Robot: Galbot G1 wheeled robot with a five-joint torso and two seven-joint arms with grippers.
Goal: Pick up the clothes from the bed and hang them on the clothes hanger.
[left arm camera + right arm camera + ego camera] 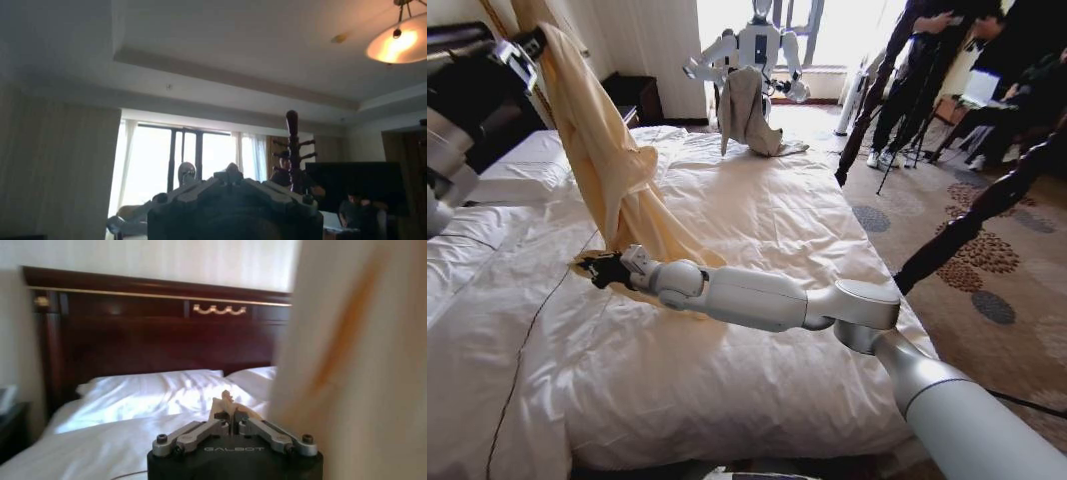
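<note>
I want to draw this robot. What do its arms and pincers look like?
The right arm is smooth, rounded and silver-white, with ball-shaped joints. Its right pincer is small and black. Up close, the pincer has grey metal fingers with bolts on a black block with the word GALBOT on it. The left arm is silver and dark, and its left pincer is black too.

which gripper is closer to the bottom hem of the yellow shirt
Right. The right gripper is shut on the shirt at its lower edge, just above the bed. The left gripper holds the shirt's top, raised high.
</note>
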